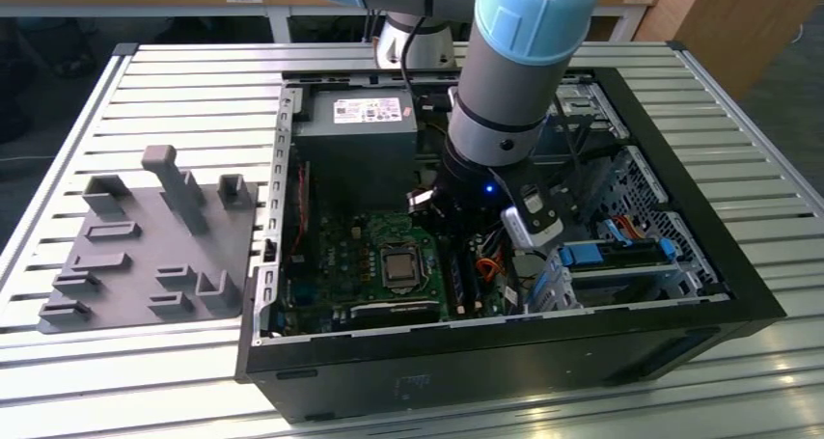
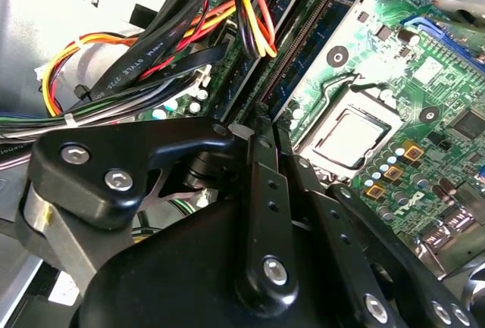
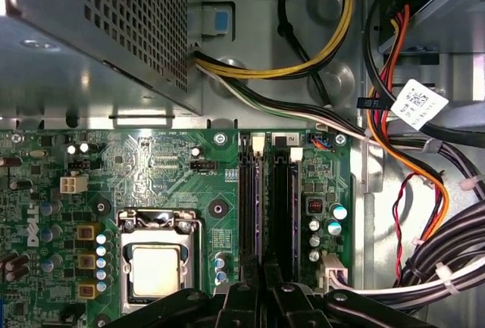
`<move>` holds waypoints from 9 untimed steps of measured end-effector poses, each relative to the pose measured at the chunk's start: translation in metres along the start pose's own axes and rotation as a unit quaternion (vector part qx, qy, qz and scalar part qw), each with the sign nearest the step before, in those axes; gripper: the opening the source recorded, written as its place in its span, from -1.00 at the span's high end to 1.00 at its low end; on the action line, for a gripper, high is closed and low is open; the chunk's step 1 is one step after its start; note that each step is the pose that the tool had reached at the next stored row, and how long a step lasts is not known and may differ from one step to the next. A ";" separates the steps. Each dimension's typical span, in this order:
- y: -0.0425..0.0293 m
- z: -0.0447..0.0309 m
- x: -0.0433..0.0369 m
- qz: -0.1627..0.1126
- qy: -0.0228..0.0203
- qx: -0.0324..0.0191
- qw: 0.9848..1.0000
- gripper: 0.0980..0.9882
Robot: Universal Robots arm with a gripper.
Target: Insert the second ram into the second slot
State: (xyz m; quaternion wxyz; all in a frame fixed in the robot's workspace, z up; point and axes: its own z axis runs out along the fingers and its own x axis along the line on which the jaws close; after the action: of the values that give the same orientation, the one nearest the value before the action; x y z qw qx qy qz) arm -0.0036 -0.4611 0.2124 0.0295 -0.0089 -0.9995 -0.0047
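**Pincer point(image 2: 261, 127) low over the memory slots of the green motherboard point(image 2: 424, 78)**
The second ram point(image 2: 258, 55), a thin dark blue-green board, stands edge-on at the slots just ahead; whether the pincer clamps it cannot be told. Risk: a tilted board could jam or bend, and the nearby red-and-yellow cable bundle point(image 2: 227, 10) could snag.

You are looking down on the green motherboard point(image 3: 159, 161), with its square silver processor socket point(image 3: 155, 263) beside 4 long black memory slots point(image 3: 250, 199). The black gripper point(image 3: 261, 282) sits over the near end of those slots, its fingers drawn close together; whether there is anything between them you cannot tell. A perforated grey metal power supply box point(image 3: 98, 25) lies beyond the board, and yellow, white and orange cables point(image 3: 333, 36) curve past it.
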 end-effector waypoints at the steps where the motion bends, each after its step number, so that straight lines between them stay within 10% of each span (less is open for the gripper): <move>1: 0.0000 0.0000 0.0000 0.000 0.000 0.000 1.000 0.90; 9: 0.0001 -0.0095 0.0006 0.000 0.000 0.000 1.000 0.74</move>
State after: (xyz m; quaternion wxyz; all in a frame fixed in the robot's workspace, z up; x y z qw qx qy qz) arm -0.0036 -0.4611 0.2219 0.0295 -0.0090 -0.9995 -0.0048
